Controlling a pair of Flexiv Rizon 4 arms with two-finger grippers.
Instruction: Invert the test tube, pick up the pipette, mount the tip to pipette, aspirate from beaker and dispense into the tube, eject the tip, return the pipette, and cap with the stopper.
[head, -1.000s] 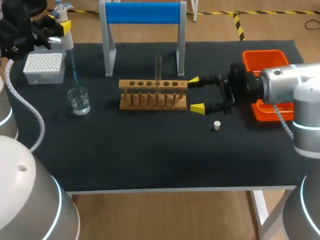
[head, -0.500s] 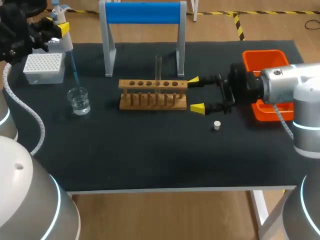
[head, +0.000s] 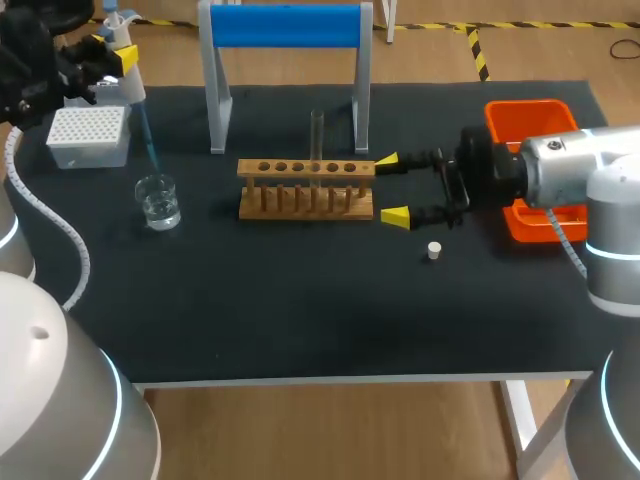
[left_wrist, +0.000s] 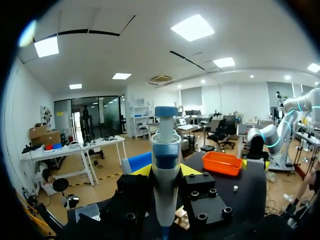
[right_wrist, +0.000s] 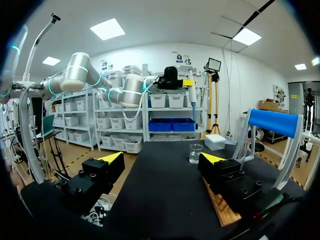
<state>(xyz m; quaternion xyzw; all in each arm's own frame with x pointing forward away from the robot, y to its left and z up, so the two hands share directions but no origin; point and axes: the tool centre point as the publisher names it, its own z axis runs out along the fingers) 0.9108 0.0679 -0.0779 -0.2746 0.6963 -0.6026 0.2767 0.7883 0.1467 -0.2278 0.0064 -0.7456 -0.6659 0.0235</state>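
Inspection finds the pipette (head: 124, 62) held off the table, well to the left of the wooden rack (head: 306, 187) and behind it, clamped upright in the left gripper (head: 108, 60), whose fingers close on its body from both sides. A blue tip (head: 147, 140) is mounted and points down at the beaker (head: 158, 200), ending just above its rim; whether it touches the liquid cannot be told. The pipette is judged light and rigid, but smooth-bodied and top-heavy, so the hold belongs on the thick upper barrel, as it is now. The thin tip would bend or drop off if knocked against glass. The beaker is small, holds clear liquid, and is judged fragile and easy to tip. The test tube (head: 317, 140) stands upright in the rack, open end up. It is thin, slippery glass, best gripped gently at mid-length. The right gripper (head: 392, 187) lies level at the rack's right end with its jaws wide apart, holding nothing. The white stopper (head: 433, 251) lies on the table right of the rack and in front of it, near that gripper. The tip box (head: 88, 135) sits left of the rack, close behind the beaker, crowding the pipette's descent. The blue-topped stand (head: 285, 25) rises directly behind the rack, and the orange bin (head: 530, 125) sits to its right.
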